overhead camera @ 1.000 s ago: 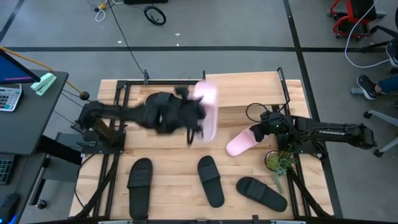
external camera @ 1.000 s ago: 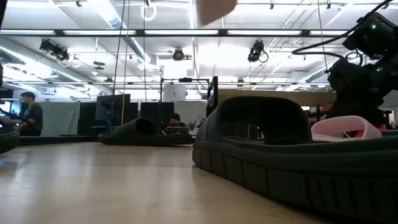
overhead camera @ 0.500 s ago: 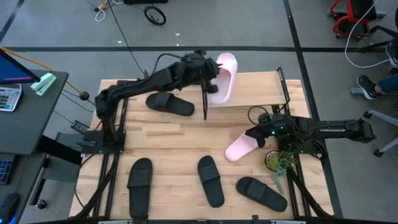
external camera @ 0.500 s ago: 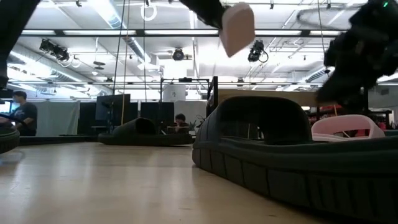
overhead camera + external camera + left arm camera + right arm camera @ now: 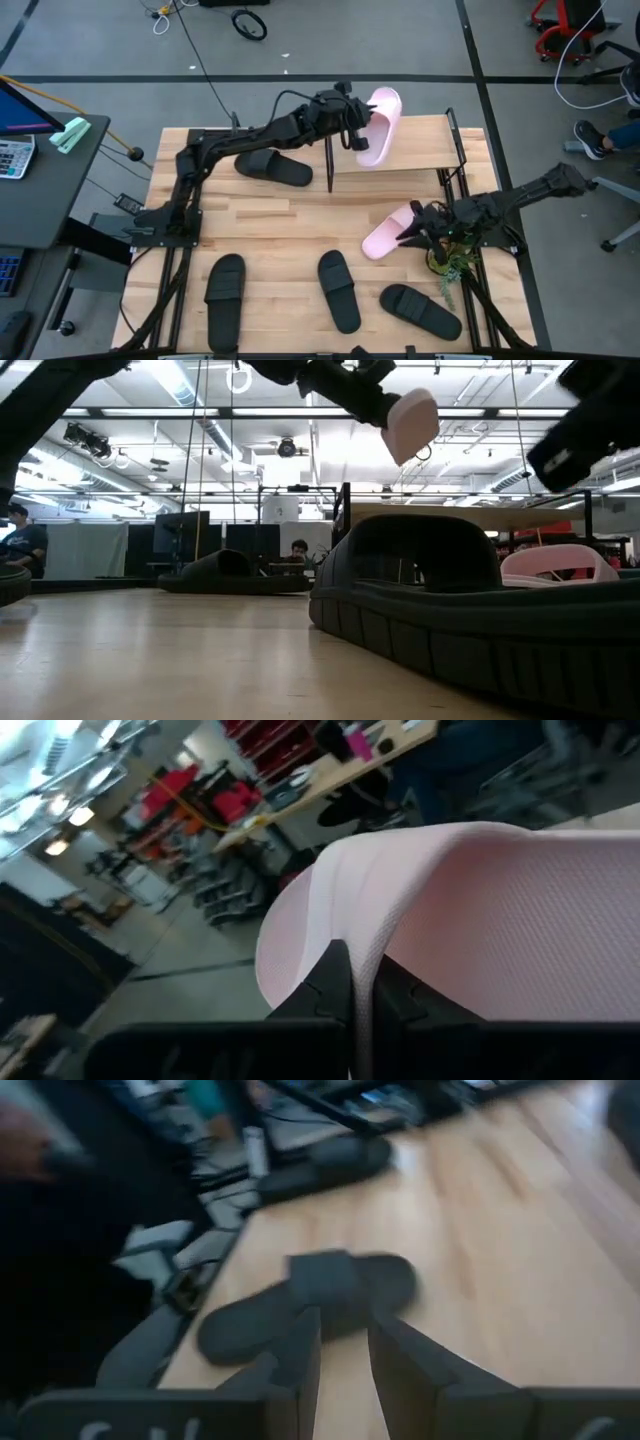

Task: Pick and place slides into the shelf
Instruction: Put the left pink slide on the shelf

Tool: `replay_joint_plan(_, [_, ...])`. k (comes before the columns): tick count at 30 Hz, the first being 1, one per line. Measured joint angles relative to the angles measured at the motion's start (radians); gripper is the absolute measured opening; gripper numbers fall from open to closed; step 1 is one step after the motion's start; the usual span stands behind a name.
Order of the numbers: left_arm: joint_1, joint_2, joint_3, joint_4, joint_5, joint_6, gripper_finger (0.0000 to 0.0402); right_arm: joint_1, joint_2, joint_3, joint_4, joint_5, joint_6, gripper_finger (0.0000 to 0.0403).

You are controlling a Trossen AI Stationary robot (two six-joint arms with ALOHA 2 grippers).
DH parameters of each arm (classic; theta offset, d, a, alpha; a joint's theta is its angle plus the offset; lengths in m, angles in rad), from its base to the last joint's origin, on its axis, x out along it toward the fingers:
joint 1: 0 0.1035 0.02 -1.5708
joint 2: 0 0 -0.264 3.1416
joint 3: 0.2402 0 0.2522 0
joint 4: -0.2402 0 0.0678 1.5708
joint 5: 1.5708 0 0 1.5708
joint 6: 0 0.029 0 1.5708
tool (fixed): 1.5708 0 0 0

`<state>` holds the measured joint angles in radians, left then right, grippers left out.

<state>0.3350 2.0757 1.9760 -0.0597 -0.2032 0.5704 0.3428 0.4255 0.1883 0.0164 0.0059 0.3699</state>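
Your left gripper [image 5: 352, 122] has a pink slide [image 5: 378, 127] pinched by its edge, fingers clamped tight on it in the wrist view, and it's hanging up over the shelf [image 5: 430, 150] near the far end of the top board. So you're basically at the drop-off. I'd bring it down slow and get the sole flat on the board before you let go, because right now the slide looks tilted and partly past the far edge. Nudge it back toward the middle of the board so it doesn't tip off the back, and watch the black post [image 5: 330, 165] right under the arm.

Right gripper [image 5: 414, 232] is up above the table, over or just beside the other pink slide [image 5: 388, 232], in front of the shelf. Its fingers look only a narrow gap apart with nothing between them, so it's not holding anything as far as I can tell.

Four black slides are out: one [image 5: 273, 167] by the shelf's left side, three along the near edge [image 5: 224, 298] [image 5: 339, 290] [image 5: 420, 309]. Nothing's on the shelf yet from what I can see.

The table [image 5: 260, 225] is light wood planks, fairly smooth. There's a small plant [image 5: 446, 262] close to the right arm, so mind that. A desk with a calculator [image 5: 14, 157] sits off left, with cables and chairs on the floor.
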Motion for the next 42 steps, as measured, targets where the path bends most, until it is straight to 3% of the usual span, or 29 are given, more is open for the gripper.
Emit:
replay_joint_plan(6, [0.001, 0.092, 0.113, -0.066, 0.041, -0.056, 0.0011, 0.109, 0.000, 0.000, 0.073, 0.002, -0.206, 0.0093])
replay_joint_plan(15, [0.001, 0.241, 0.177, -0.066, 0.027, -0.101, 0.0011, 0.171, 0.001, 0.000, 0.081, 0.048, -0.195, 0.0093])
replay_joint_plan(21, [0.000, 0.243, 0.180, -0.084, -0.003, -0.115, 0.0042, 0.196, 0.005, 0.000, 0.080, 0.048, -0.202, 0.0093])
replay_joint_plan(32, [-0.010, 0.242, 0.180, -0.188, -0.003, -0.114, 0.0024, 0.197, 0.004, 0.000, 0.080, 0.049, -0.255, 0.0093])
replay_joint_plan(42, [-0.001, 0.266, 0.183, -0.201, 0.004, -0.115, 0.0093, 0.197, 0.004, 0.000, 0.079, 0.049, -0.267, 0.0093])
